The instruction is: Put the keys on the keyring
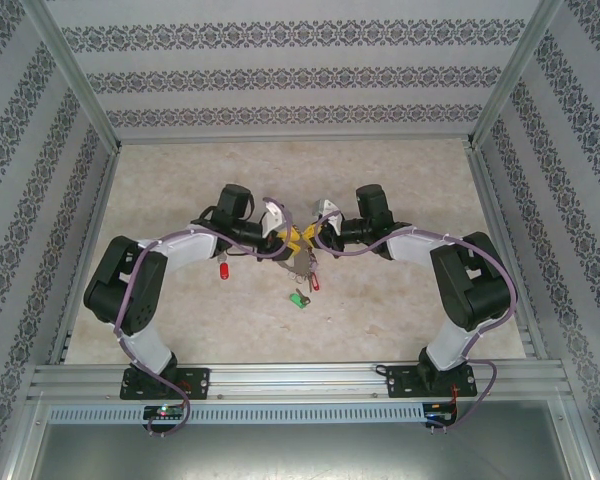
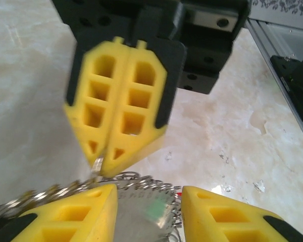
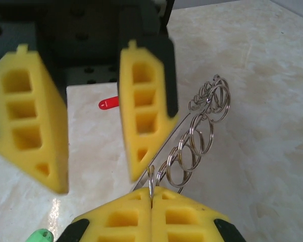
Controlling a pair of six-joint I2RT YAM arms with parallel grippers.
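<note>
The keyring [image 1: 301, 262] hangs between my two grippers above the table's middle, its small silver rings [image 3: 194, 143] strung along the edge of a flat grey plate. My left gripper [image 2: 149, 190] is part open at the keyring. My right gripper [image 3: 151, 194] is shut on one small ring [image 3: 151, 182], right in front of the left gripper [image 3: 97, 181]. A solid red key [image 1: 223, 271] lies loose on the table to the left. A second red tag [image 1: 315, 282] sits by the hanging cluster; I cannot tell whether it hangs or lies there.
A green tag [image 1: 300, 300] lies on the marble tabletop [image 1: 400, 180] just in front of the grippers. Aluminium frame rails [image 1: 280, 375] and patterned walls [image 1: 300, 80] enclose the table on all sides.
</note>
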